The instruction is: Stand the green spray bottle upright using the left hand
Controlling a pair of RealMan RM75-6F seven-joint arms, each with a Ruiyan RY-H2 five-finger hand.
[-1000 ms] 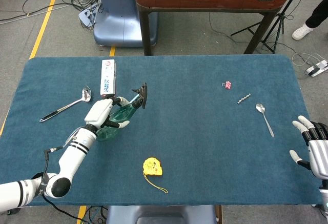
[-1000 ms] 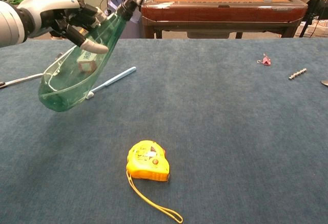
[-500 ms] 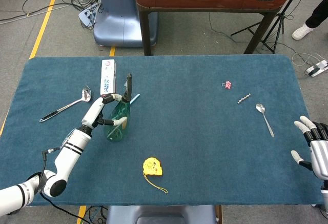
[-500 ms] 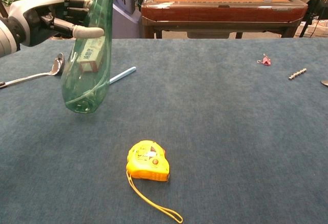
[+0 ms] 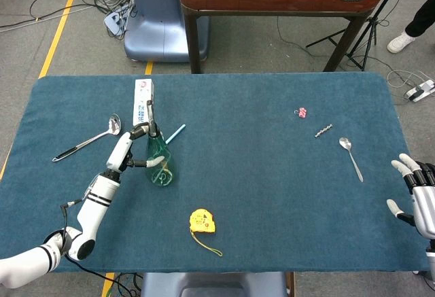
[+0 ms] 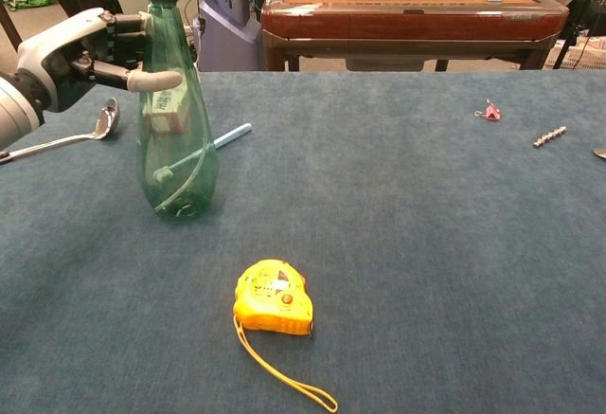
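Observation:
The green spray bottle (image 5: 159,162) (image 6: 176,145) stands upright with its base on the blue table cloth, its black spray head at the top. My left hand (image 5: 130,149) (image 6: 90,52) holds it around the upper body and neck, thumb across the front. At the table's right edge my right hand (image 5: 418,196) is open, fingers spread, holding nothing.
A yellow tape measure (image 5: 202,221) (image 6: 274,297) lies in front of the bottle. A white box (image 5: 143,102), a ladle (image 5: 88,138) and a light blue stick (image 6: 223,136) lie behind it. Far right are a pink clip (image 5: 302,112), a screw (image 5: 323,130) and a spoon (image 5: 351,156).
My left hand has swung the bottle from a steep tilt in the air to upright and lowered its base onto the cloth. The right hand has barely moved.

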